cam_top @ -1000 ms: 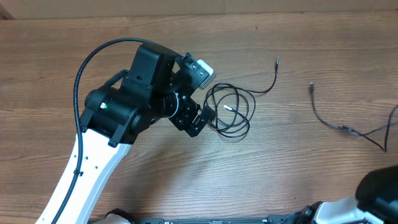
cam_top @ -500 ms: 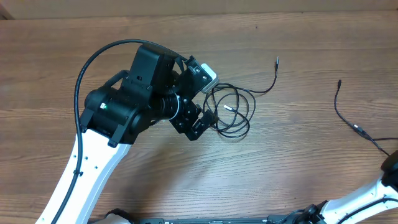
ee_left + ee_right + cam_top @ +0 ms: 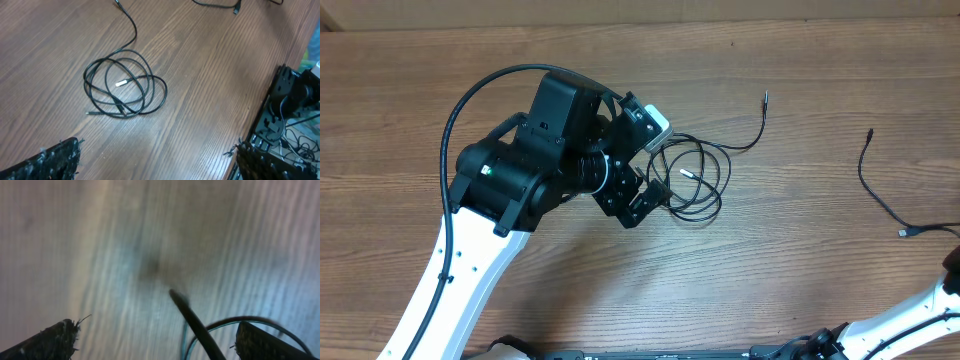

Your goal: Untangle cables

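One thin black cable [image 3: 695,180] lies in a loose coil at the table's middle, its tail running up to a plug [image 3: 766,97]. The left wrist view shows that coil [image 3: 125,87] ahead of my left gripper [image 3: 157,167], which is open and empty. From overhead the left gripper [image 3: 645,200] hangs at the coil's left edge. A second cable [image 3: 878,190] lies apart at the far right. In the blurred right wrist view a black cable [image 3: 195,325] crosses loosely between the spread fingers of my open right gripper [image 3: 157,342].
The left arm's black body [image 3: 535,155] and its thick black hose [image 3: 470,95] cover the table's left middle. The right arm's white link [image 3: 910,315] shows at the bottom right corner. The table's front edge and dark equipment [image 3: 290,110] lie at the right of the left wrist view.
My right gripper has opened and let go of the right cable, which slid right and settled on the table. The right arm has come down at the lower right. The left arm barely moved.
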